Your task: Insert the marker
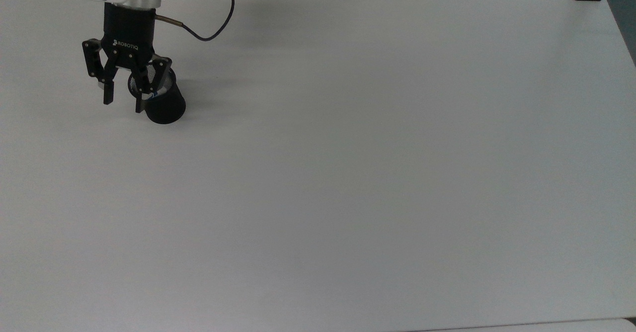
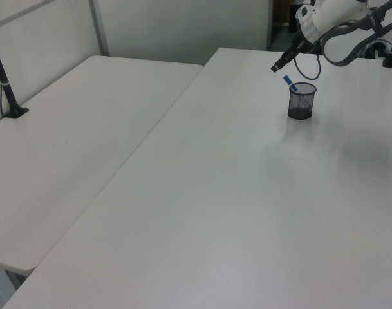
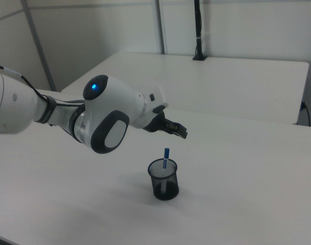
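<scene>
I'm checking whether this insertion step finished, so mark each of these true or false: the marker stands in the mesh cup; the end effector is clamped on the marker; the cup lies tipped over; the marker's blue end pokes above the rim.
1. The slim white-barrelled marker with blue ends stands in the black mesh cup. True.
2. The end effector is clamped on the marker. False: its fingers are spread apart, holding nothing.
3. The cup lies tipped over. False: it stands upright on the white table.
4. The marker's blue end pokes above the rim. True.
</scene>
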